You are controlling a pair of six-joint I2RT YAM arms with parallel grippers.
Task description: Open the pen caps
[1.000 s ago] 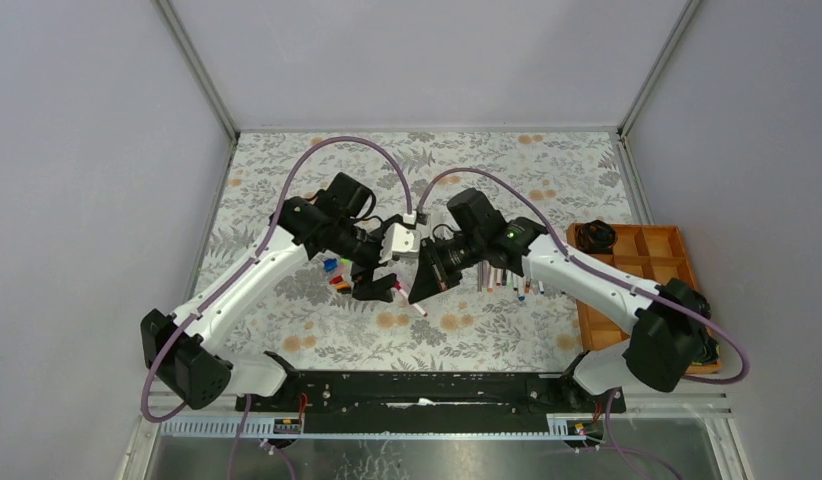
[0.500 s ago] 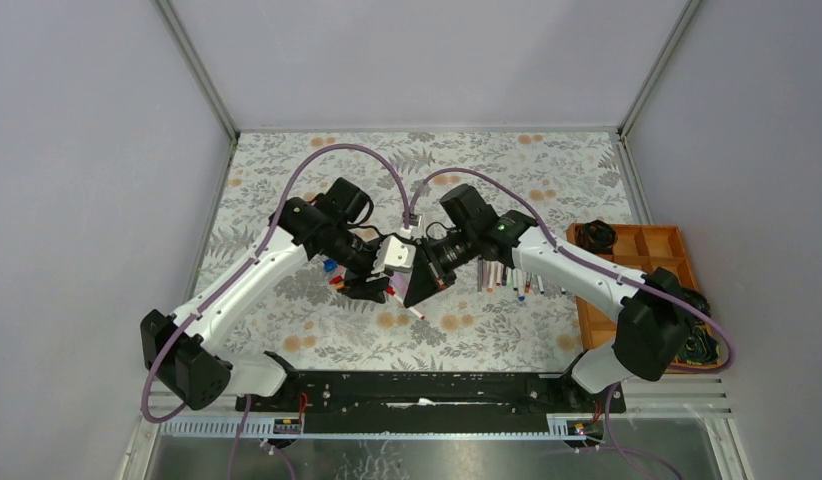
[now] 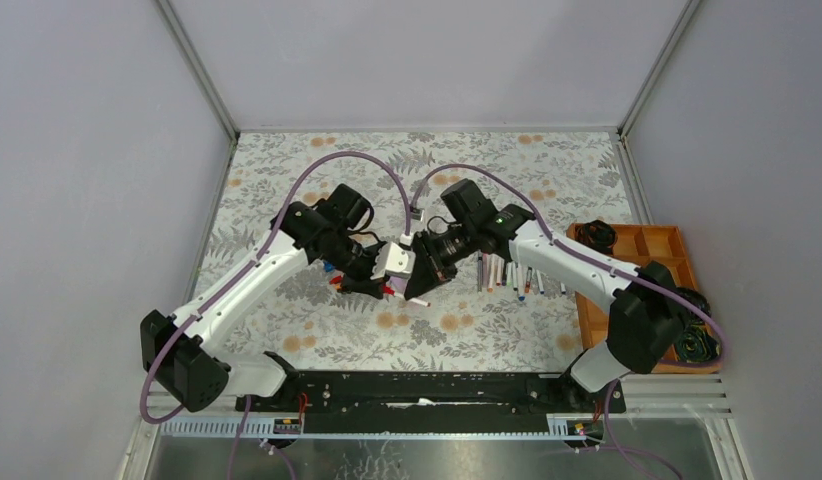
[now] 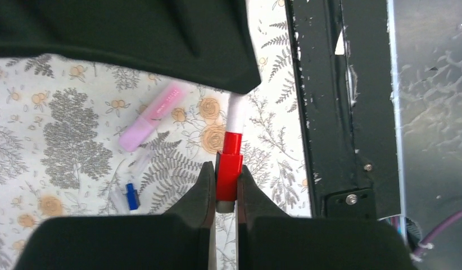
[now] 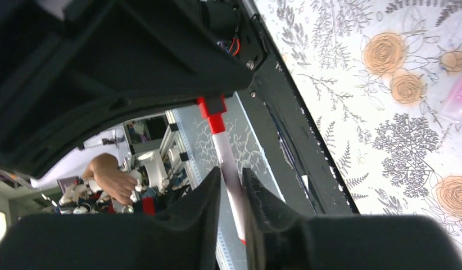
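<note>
A pen with a white barrel point(image 4: 236, 115) and a red cap point(image 4: 229, 169) hangs in the air between my two grippers, above the flowered table. My left gripper point(image 4: 226, 169) is shut on the red cap, one pad on each side. My right gripper point(image 5: 231, 174) has its jaws close around the white barrel point(image 5: 226, 154), and the red cap point(image 5: 212, 107) shows beyond its fingertips. In the top view the left gripper point(image 3: 382, 288) and the right gripper point(image 3: 412, 290) meet tip to tip at the table's middle. The cap sits on the barrel.
A row of pens point(image 3: 512, 275) lies right of the grippers. Loose caps point(image 3: 332, 272) lie left of them, with a blue cap point(image 4: 130, 196) and a pink pen point(image 4: 155, 115) on the cloth. A wooden tray point(image 3: 652, 265) stands at the right edge. The black rail point(image 3: 427, 385) runs along the front.
My left gripper, open a second ago, has moved slightly toward the front and shut on the red cap. My right gripper has stayed in place and is now opening.
</note>
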